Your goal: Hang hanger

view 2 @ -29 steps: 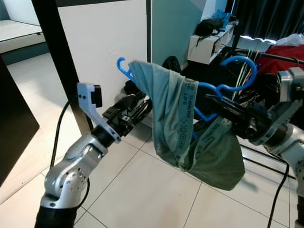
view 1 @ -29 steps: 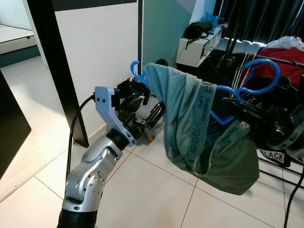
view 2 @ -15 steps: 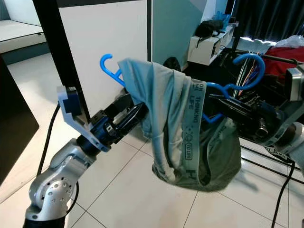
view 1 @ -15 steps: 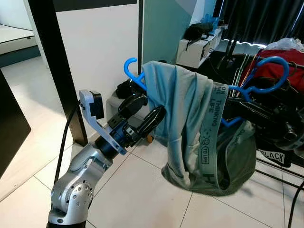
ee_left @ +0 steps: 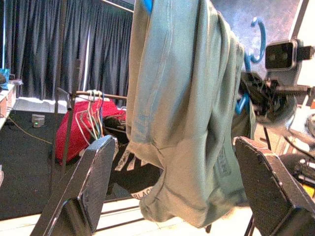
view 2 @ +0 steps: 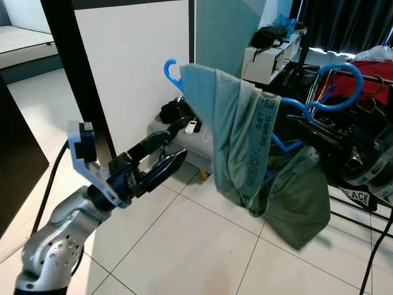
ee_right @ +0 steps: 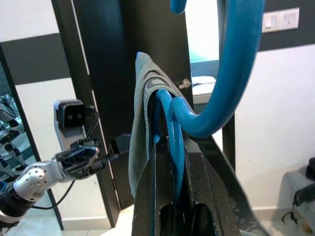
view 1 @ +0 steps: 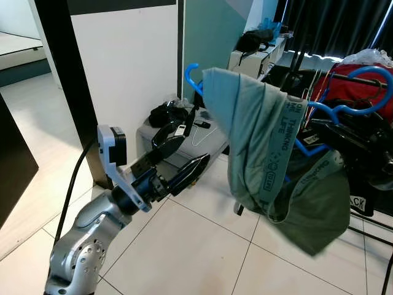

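A blue plastic hanger carries a grey-green garment draped over its bar and hanging in folds. My right gripper is shut on the hanger just below its hook, holding it in the air at the right. My left gripper stands open to the left of the garment, apart from it, with nothing between its fingers. In the left wrist view the garment hangs ahead of the open fingers.
A drying rack with a red cloth stands behind the right arm. A black post and a white wall are at the left, and a low grey box holds dark items. Tiled floor lies below.
My left gripper has drawn back from the garment's edge and now stands open. The right gripper has carried the hanger and garment to the right.
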`<state>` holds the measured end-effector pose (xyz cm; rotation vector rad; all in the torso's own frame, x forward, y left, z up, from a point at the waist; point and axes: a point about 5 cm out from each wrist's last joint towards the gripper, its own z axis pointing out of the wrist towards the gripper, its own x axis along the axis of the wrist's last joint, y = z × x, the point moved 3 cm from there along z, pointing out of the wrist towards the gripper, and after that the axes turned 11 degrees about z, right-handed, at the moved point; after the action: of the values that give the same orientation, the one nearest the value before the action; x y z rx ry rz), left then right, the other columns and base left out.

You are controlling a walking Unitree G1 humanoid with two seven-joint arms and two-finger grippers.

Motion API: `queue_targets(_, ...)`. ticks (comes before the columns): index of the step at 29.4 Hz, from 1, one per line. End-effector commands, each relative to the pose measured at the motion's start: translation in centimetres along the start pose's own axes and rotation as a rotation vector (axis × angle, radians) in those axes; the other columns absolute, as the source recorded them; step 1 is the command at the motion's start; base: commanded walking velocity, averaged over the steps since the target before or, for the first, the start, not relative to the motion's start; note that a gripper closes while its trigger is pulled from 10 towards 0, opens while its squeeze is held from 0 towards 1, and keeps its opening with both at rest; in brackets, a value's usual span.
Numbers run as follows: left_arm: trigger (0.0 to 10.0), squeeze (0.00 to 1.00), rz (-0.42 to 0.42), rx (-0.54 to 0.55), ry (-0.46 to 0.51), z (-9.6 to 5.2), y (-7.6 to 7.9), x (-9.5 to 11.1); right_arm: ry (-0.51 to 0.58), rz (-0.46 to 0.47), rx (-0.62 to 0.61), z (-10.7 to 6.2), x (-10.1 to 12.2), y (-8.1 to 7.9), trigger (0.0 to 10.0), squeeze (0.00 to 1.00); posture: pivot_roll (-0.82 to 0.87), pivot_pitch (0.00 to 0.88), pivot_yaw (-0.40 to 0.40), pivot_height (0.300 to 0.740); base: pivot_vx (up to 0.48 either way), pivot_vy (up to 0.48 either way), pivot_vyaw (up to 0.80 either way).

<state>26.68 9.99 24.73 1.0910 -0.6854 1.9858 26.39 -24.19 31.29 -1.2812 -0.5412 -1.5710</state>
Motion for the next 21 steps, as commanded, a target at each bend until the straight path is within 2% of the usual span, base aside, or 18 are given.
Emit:
queue_targets(1, 10.0, 0.00, 0.008, 0.002, -0.008, -0.4, -0.3, -0.1, 0.005, -0.003, 0.024, 0.0, 0.6, -0.4, 0.0, 0.00, -0.07, 0.000, -0.050, 0.740, 0.000, 0.000, 0.00)
queue_targets(8, 10.0, 0.00, 0.036, 0.032, -0.001, 0.3, -0.4, -0.2, -0.006, 0.003, 0.044, 0.2, 0.4, -0.8, 0.0, 0.00, -0.08, 0.000, -0.051, 0.740, 0.000, 0.000, 0.00)
queue_targets(12, 10.0, 0.00, 0.098, 0.062, 0.012, 1.8, -0.6, -0.1, -0.022, 0.007, 0.083, 0.7, 0.3, -1.6, 0.0, 0.00, -0.08, 0.000, -0.049, 0.740, 0.000, 0.000, 0.00)
queue_targets(21, 10.0, 0.00, 0.098, 0.059, 0.016, 2.4, -0.5, -0.3, -0.034, 0.024, 0.127, 1.0, 0.1, -2.2, 0.0, 0.00, -0.08, 0.000, -0.048, 0.740, 0.000, 0.000, 0.00)
